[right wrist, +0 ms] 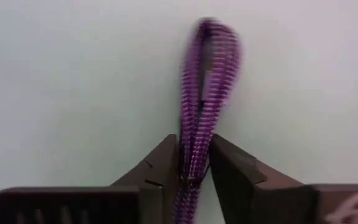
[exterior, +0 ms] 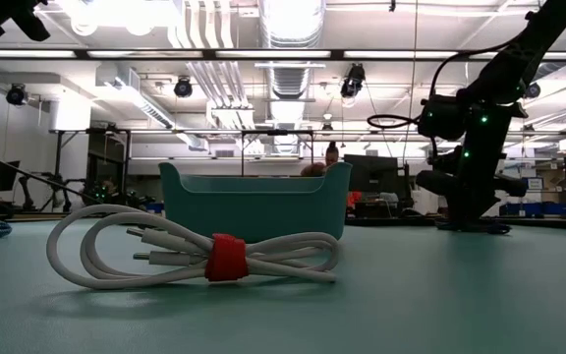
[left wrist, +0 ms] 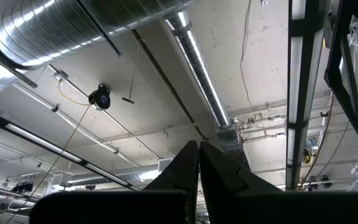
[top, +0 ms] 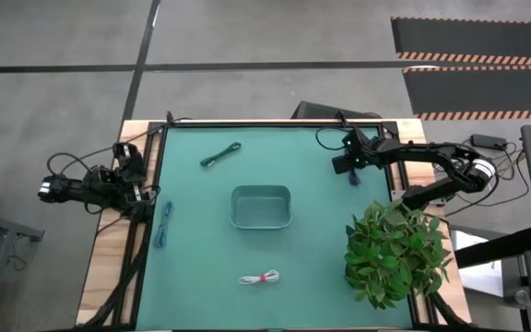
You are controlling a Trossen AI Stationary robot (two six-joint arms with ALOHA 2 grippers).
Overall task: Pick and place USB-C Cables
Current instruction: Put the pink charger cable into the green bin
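the white cable (exterior: pixel 199 258) lay nearest the low camera, in front of the tray (top: pixel 261 207). beyond the tray, the right gripper (right wrist: pixel 194 163) pinched the purple cable (right wrist: pixel 204 93) on the mat; a straight, slow lift seemed wise. the left gripper (left wrist: pixel 199 163) waited closed, beside the table.

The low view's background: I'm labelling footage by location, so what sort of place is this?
Probably a robotics lab or industrial workspace: exposed ceiling ducts and spotlights overhead, rows of monitors on desks behind the tray, and striped hazard floor markings beside the table.
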